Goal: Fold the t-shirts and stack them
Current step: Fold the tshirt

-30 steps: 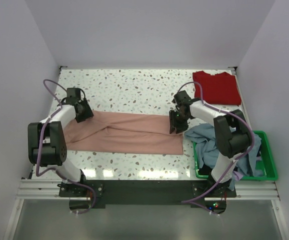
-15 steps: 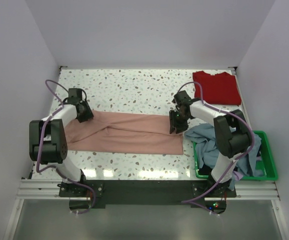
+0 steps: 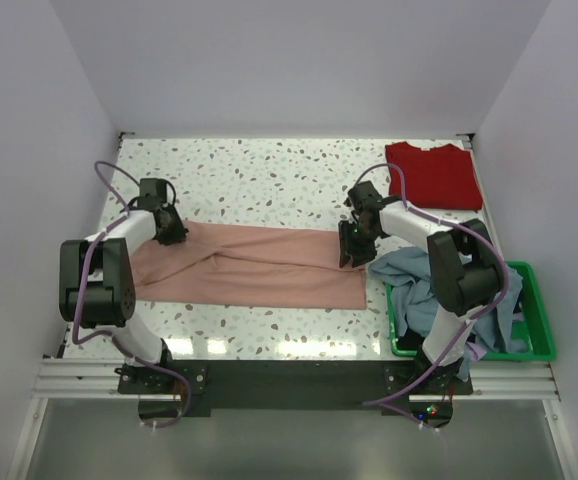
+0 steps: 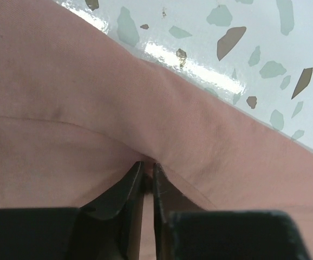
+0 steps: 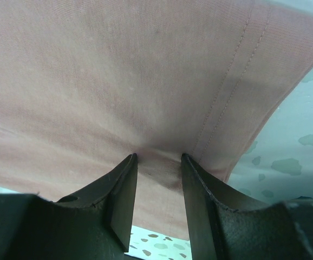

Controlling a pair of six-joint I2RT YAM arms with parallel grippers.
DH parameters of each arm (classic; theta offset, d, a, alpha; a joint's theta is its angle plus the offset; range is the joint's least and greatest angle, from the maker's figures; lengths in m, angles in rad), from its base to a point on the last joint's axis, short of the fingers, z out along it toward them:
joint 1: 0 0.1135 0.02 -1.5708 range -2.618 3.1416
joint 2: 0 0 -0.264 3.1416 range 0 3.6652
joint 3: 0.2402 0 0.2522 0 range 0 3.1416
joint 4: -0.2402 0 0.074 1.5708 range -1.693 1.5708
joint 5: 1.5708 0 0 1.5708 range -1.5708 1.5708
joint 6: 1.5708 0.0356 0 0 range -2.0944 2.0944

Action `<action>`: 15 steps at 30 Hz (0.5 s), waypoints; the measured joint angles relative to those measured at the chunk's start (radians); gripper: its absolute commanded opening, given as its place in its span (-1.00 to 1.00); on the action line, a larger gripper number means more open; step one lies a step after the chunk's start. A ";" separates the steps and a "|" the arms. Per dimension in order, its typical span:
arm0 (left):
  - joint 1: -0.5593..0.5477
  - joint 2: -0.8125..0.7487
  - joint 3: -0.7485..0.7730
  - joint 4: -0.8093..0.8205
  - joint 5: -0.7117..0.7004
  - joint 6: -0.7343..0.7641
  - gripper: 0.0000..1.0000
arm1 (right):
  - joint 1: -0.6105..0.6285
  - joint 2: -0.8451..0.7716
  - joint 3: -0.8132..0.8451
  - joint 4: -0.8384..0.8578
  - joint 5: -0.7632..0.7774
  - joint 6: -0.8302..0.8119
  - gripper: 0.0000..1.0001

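Salmon-pink t-shirt [image 3: 259, 265] lies long axis nine-to-three; left gripper [image 3: 176, 237] pinches its nine o'clock end, right gripper [image 3: 348, 257] sits part open at the three o'clock hem.

Green plastic basket [image 3: 539, 305] at speckled table's [image 3: 269, 180] near-right corner

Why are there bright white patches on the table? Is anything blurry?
Top external view: light glare streaks the table at its near edge. Left wrist view: the same glare beside the pink t-shirt. Right wrist view: the jaws look slightly soft, the shirt's stitching sharp.
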State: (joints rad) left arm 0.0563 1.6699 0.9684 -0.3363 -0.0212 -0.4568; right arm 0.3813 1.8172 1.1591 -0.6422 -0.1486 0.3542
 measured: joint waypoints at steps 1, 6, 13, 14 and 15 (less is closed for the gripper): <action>-0.002 0.000 0.000 0.000 0.002 -0.001 -0.82 | 0.000 0.000 0.000 0.000 0.000 0.000 -0.16; -0.010 -0.001 -0.001 0.000 0.006 -0.004 -1.00 | 0.000 0.000 0.000 0.000 0.000 0.000 -0.16; -0.021 -0.093 -0.051 -0.009 0.007 -0.023 -1.00 | 0.000 0.005 0.005 -0.004 0.000 0.000 -0.16; -0.026 -0.124 -0.066 -0.010 0.007 -0.031 -1.00 | 0.000 0.007 0.007 -0.006 0.000 0.000 -0.16; -0.031 -0.155 -0.081 -0.013 0.008 -0.037 -1.00 | 0.000 0.009 0.010 -0.008 0.000 0.000 -0.16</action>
State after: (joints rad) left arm 0.0254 1.5150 0.8875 -0.3489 -0.0128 -0.4942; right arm 0.3813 1.8263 1.1687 -0.6498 -0.1490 0.3542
